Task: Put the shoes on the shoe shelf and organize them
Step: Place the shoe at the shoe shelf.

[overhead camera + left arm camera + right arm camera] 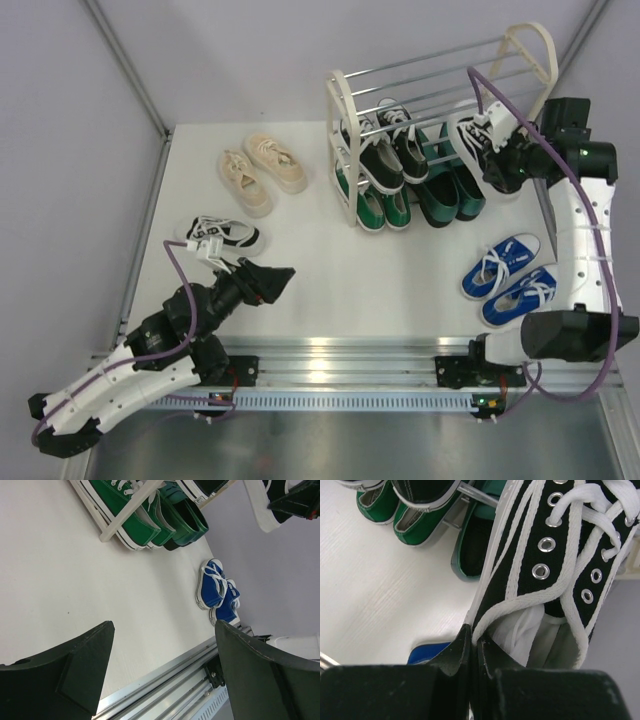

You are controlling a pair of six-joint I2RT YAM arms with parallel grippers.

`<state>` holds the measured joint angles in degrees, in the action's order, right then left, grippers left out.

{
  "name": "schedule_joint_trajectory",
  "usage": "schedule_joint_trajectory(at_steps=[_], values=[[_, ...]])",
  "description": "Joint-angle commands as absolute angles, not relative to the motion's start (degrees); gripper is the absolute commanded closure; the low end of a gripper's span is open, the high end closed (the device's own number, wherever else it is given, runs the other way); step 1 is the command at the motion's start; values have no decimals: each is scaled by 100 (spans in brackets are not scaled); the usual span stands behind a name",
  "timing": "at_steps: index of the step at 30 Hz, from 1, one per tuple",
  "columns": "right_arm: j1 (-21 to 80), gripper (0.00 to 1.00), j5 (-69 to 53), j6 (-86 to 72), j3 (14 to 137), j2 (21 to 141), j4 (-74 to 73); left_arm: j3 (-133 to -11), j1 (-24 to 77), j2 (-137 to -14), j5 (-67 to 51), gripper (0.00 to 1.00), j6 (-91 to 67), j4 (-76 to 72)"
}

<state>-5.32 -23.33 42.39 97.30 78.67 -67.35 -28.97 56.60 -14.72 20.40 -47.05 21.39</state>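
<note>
The counter [330,290] carries the partly filled shelf [343,120] at its far side. A cream pair [262,172] and a blue pair [510,280] sit on the counter. The right jaws pinch a striped sneaker [540,555] by its collar beside the shelf's right end, likely leaving the sole free for a tier. The left jaws gape empty near its mate [222,236], probably next.

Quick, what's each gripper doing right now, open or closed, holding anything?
Left gripper: open, holding nothing.
Right gripper: shut on the black-and-white striped sneaker, at its opening edge.
</note>
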Motion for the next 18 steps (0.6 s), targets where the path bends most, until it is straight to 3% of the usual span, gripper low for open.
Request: schedule_joint_trajectory(at_steps=[1, 18], values=[[-571, 100, -2769, 4289, 10186, 8103, -5758, -2953, 5643, -1397, 1960, 13, -4649, 2083], [-44, 100, -2742, 3894, 10195, 9184, -4105, -2953, 5643, -1397, 1951, 11, -4887, 2066]])
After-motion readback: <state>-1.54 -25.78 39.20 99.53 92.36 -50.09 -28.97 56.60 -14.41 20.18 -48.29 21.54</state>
